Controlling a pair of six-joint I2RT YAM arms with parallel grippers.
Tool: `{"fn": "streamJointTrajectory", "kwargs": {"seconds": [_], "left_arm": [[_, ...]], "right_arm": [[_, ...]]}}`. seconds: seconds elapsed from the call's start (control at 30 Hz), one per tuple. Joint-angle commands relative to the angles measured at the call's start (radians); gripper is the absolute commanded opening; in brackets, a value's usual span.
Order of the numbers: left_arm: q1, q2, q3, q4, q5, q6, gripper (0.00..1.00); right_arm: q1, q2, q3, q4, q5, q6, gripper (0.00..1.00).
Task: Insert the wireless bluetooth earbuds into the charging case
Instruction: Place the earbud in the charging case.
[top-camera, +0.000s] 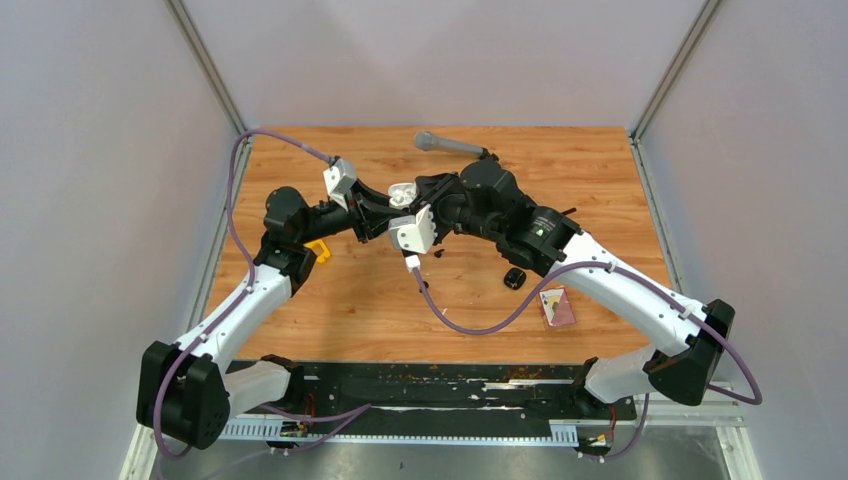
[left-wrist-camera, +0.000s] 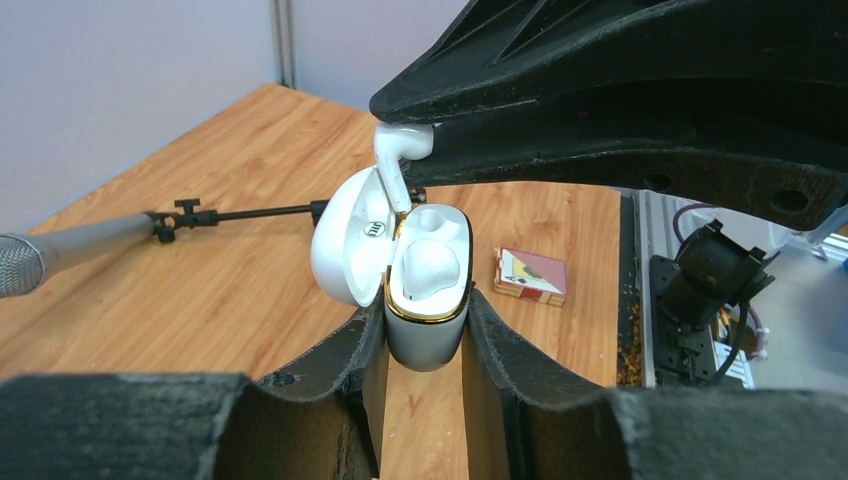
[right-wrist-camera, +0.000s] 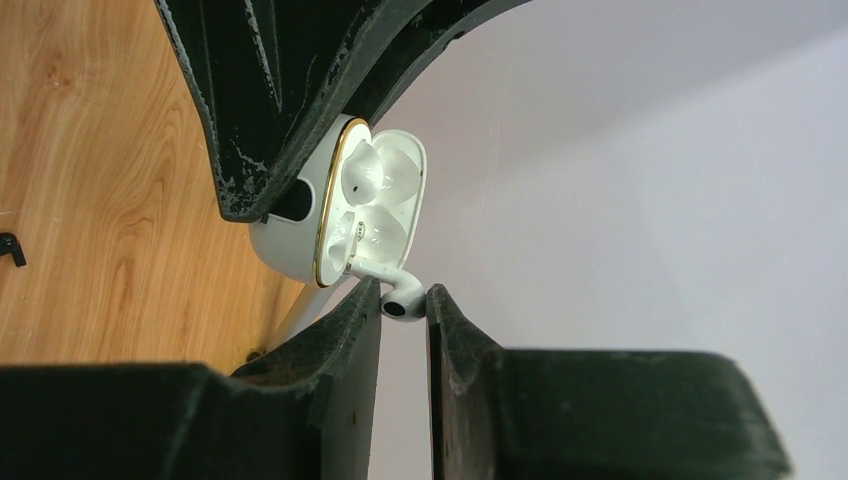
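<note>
Wood-grain bench, grey walls on three sides. At the lower right of the overhead view lie a small patterned card box and a small black object, too small to identify, both well apart from the work.

At mid-frame the two arms meet above the wood. The left pincer is clenched on the body of the white charging case. It holds the case off the bench, gold-rimmed mouth upward, with the lid swung open toward the left of the left-wrist view. One white earbud appears to be seated in the nearer socket, and the socket behind it looks free.

The right pincer is clenched on the head of a second white earbud. The stem slants down to the rim on the hinge side, touching it or very nearly, and is not yet in a socket.

To finish this step well, the case should be held rigid. The stem needs shifting off the rim and away from the gap beside the lid, then squaring over the free socket. It should go straight down along the socket's own line, and the bud should be let go only once its head sits flush. The likely spoilers are a nudge that tips the lid shut and a stem caught on the gold edge.

A microphone lies along the bench's far edge at the top of the overhead frame.
</note>
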Motion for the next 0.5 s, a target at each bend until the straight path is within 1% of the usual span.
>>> {"fn": "streamJointTrajectory", "kwargs": {"seconds": [0.0, 0.13, 0.3, 0.47], "left_arm": [[-0.004, -0.027, 0.01, 0.058, 0.009, 0.016, 0.01], [-0.004, -0.027, 0.009, 0.058, 0.005, 0.017, 0.01], [-0.004, -0.019, 0.016, 0.05, 0.009, 0.025, 0.0], [-0.004, -0.009, 0.029, 0.051, 0.005, 0.029, 0.0]], "right_arm": [[0.004, -0.031, -0.004, 0.054, -0.003, 0.012, 0.07], [0.0, -0.026, 0.02, 0.045, 0.001, 0.039, 0.06], [-0.002, -0.041, 0.005, 0.042, -0.013, 0.044, 0.06], [-0.005, -0.037, 0.016, 0.049, 0.006, 0.06, 0.06]]}}
